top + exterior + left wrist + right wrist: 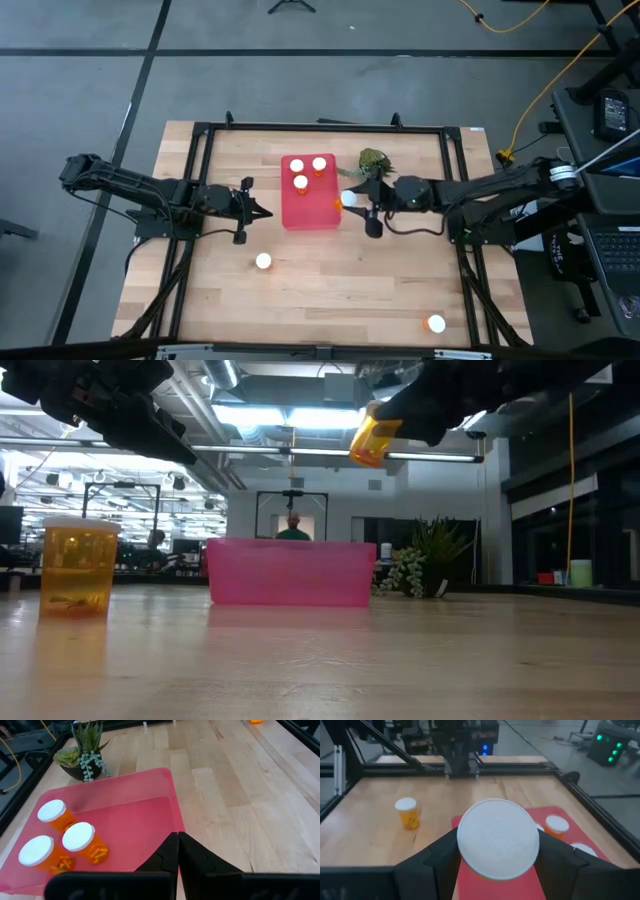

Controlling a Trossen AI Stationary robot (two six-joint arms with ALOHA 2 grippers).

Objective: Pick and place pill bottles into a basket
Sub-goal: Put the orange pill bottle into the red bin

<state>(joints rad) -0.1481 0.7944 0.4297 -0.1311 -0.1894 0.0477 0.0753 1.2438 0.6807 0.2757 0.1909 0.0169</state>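
Bottle (498,839), light, stiff and likely slick plastic, hangs at the basket's (308,215) right edge in my right gripper (349,199), clamped across its body just below the cap; left gripper (177,851), pressed together, waits beside the basket.

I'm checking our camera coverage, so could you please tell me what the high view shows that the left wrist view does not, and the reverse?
Only the high view shows the right gripper holding a pill bottle at the basket's right edge, plus two bottles standing on the table, one in front of the basket and one near the front right corner. Only the left wrist view shows the pills inside the bottles and the left gripper's shut fingertips close up. Both show the basket, three capped bottles in it, and the small plant.
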